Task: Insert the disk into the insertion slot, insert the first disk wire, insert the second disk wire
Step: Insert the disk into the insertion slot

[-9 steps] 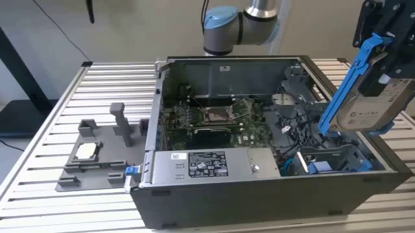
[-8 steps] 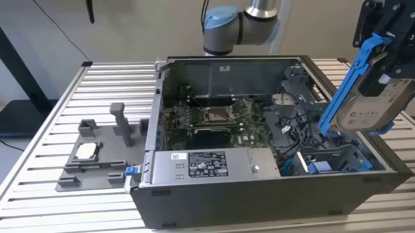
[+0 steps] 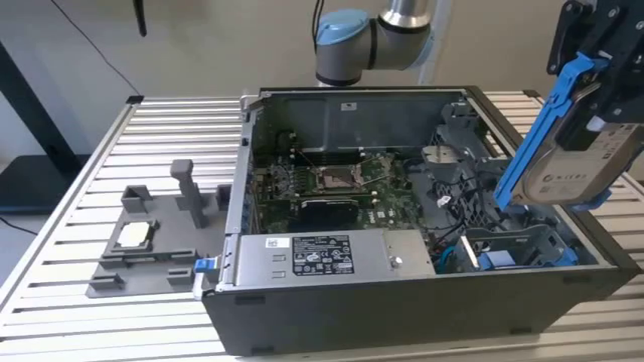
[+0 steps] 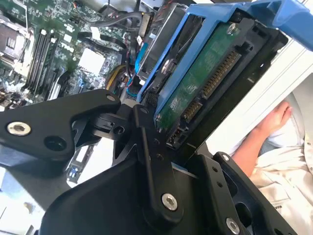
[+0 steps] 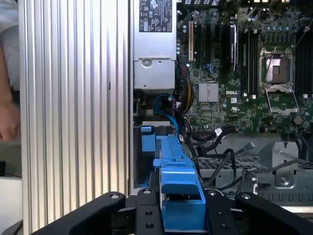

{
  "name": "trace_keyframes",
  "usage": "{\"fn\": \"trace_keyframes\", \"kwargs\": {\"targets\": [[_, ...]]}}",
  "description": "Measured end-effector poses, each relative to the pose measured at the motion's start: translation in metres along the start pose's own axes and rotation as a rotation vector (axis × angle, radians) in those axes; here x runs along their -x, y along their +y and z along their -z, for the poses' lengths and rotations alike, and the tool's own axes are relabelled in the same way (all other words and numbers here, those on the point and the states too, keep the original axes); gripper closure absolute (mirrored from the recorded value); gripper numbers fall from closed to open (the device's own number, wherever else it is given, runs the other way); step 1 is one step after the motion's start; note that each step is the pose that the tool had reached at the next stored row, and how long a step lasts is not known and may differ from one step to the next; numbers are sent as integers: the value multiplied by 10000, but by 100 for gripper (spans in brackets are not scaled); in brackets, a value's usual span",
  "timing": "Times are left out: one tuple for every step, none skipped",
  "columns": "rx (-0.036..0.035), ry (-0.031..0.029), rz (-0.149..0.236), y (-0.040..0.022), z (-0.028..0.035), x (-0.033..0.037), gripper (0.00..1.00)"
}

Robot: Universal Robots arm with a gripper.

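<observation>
My gripper (image 3: 596, 105) is shut on the disk (image 3: 574, 177), a silver drive in a bright blue carrier (image 3: 544, 128). It holds the disk tilted steeply, above the near corner of the open computer case on the exterior view's right. Under the disk is the insertion slot (image 3: 513, 253), a grey metal bay with blue fittings. The second wrist view shows the disk's green circuit board (image 4: 205, 73) and its connectors. In the first wrist view the blue carrier (image 5: 176, 186) sits between my black fingers (image 5: 146, 210), over the slot (image 5: 149, 142). Loose black cables (image 5: 234, 147) lie beside the bay; I cannot tell which are the disk wires.
A grey power supply box with a sticker (image 3: 322, 260) sits along the case's near wall, next to the slot. The motherboard (image 3: 332, 181) covers the case floor. A grey fixture (image 3: 151, 241) stands on the slatted table (image 3: 101, 173). A person's arm (image 4: 264, 132) is close beside the case.
</observation>
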State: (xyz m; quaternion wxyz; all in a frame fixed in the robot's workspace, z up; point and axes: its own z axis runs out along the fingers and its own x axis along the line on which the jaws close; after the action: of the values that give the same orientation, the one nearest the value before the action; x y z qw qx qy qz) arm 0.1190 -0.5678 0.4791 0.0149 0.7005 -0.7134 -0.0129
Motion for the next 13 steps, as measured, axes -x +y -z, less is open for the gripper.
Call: {"fn": "trace_keyframes", "kwargs": {"targets": [[0, 1, 1, 0, -3, 0, 67], [0, 2, 1, -1, -7, 0, 67], [0, 1, 1, -1, -11, 0, 67], [0, 1, 1, -1, -16, 0, 67], [0, 2, 1, -1, -23, 0, 67], [0, 2, 0, -2, -31, 0, 67], [0, 1, 0, -2, -39, 0, 67], [0, 2, 0, -2, -50, -1, 67], [0, 4, 1, -3, -62, 0, 67], [0, 5, 0, -3, -73, 0, 67], [0, 5, 0, -4, -85, 0, 67], [0, 5, 2, -4, -94, 0, 67], [0, 6, 10, -4, -100, 0, 67]]}}
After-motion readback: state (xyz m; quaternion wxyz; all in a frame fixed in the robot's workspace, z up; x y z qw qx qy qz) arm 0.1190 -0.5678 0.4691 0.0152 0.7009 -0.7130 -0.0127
